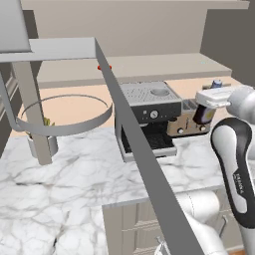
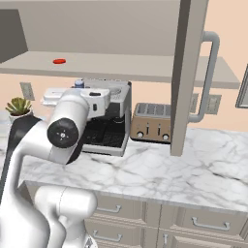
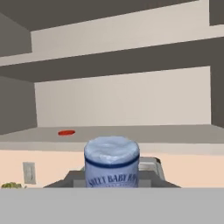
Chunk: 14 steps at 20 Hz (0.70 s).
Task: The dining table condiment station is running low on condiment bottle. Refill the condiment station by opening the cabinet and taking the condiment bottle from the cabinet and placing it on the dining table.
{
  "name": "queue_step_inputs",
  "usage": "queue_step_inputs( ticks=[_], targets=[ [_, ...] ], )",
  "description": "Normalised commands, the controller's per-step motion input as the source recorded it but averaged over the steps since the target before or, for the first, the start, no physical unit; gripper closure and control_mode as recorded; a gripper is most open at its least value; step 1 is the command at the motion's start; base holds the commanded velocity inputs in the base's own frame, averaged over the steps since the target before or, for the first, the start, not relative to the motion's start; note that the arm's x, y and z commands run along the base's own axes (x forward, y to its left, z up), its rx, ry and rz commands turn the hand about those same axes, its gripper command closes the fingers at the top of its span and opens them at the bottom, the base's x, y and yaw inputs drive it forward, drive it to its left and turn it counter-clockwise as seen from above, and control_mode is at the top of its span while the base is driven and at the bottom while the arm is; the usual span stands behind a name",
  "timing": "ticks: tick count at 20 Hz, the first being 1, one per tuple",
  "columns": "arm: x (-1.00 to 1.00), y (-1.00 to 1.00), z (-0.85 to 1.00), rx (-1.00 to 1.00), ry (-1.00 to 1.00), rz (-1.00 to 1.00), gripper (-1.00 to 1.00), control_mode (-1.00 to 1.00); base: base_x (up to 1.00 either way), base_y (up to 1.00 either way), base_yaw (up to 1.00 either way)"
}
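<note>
At the right of the left base view we see the gripper (image 1: pixel 205 110) closed around the condiment bottle (image 1: pixel 203 113), held in the air in front of the espresso machine (image 1: pixel 147 112). The cabinet (image 2: pixel 121 63) stands open, its door (image 2: pixel 186 72) at upper right in the right base view.

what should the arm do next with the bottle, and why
Probably draw back from the cabinet and turn toward the dining table: the pincer already holds the condiment bottle out over the counter, clear of the shelf.
</note>
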Motion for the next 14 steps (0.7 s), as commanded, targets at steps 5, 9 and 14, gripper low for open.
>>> queue_step_inputs(
  ticks=[5,9,14],
  targets=[
    [-0.41,0.06,-0.27,0.00,0.10,0.00,1.00,-1.00,0.00,0.00,0.00],
    [0.00,0.07,-0.06,-0.04,0.03,0.01,1.00,-1.00,0.00,0.00,0.00],
    [-0.14,0.05,0.00,-0.06,-0.03,0.01,1.00,1.00,-0.36,0.00,-0.11]
  ],
)
